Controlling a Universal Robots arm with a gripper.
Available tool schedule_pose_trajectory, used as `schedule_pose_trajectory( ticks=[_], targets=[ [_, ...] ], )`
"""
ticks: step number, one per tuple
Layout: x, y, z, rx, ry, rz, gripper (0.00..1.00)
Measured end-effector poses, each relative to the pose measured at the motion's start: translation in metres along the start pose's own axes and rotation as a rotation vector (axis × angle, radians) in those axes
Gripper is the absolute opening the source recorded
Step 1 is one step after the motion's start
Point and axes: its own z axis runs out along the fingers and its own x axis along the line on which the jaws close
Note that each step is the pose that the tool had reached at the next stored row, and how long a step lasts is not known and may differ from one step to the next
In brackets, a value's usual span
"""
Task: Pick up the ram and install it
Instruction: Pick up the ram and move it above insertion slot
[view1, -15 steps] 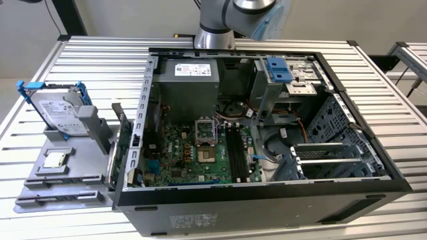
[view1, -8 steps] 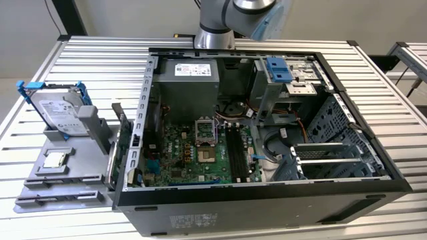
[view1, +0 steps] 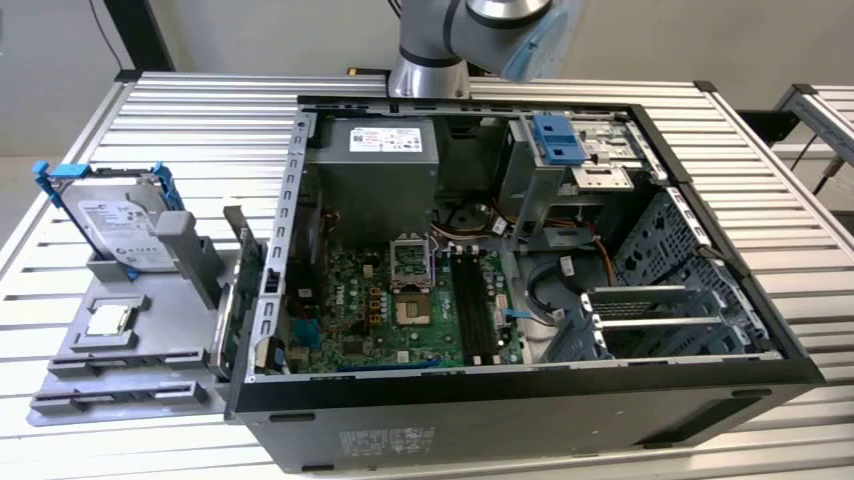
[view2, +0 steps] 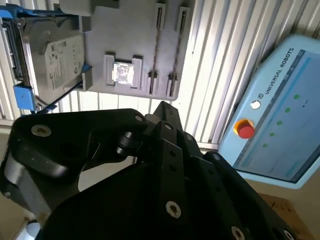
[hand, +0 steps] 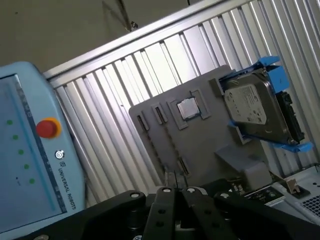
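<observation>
Two thin, long, dark sticks stood on their edges, and they looked like the ram (view1: 240, 250), but I could not be sure. They were in the two long holders at the front of the grey tray (view1: 167, 325). They were about as long as the black slots (view1: 470, 300) on the board inside the case. They looked dark all over, and I could not make out their chips or their colour.

The tray sat near the edge of the tabletop (view1: 200, 110) on the exterior view's left. A hard drive (view1: 120, 225) in a blue frame leaned at the tray's back. A small square processor chip (view1: 107, 319) lay flat on the tray.

The arm (view1: 434, 45) was up over the tabletop's far edge. In the first wrist view the jaws were squeezed together above the tray. Their fingertips (hand: 171, 180) touched, and I could see nothing between them.
</observation>
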Motion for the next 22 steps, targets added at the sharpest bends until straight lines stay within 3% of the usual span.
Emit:
schedule_pose_trajectory(
  ticks=[22],
  targets=[
    [0.0001, 0.0000, 0.0039, -0.0102, 0.0035, -0.389, 0.00]
  ],
)
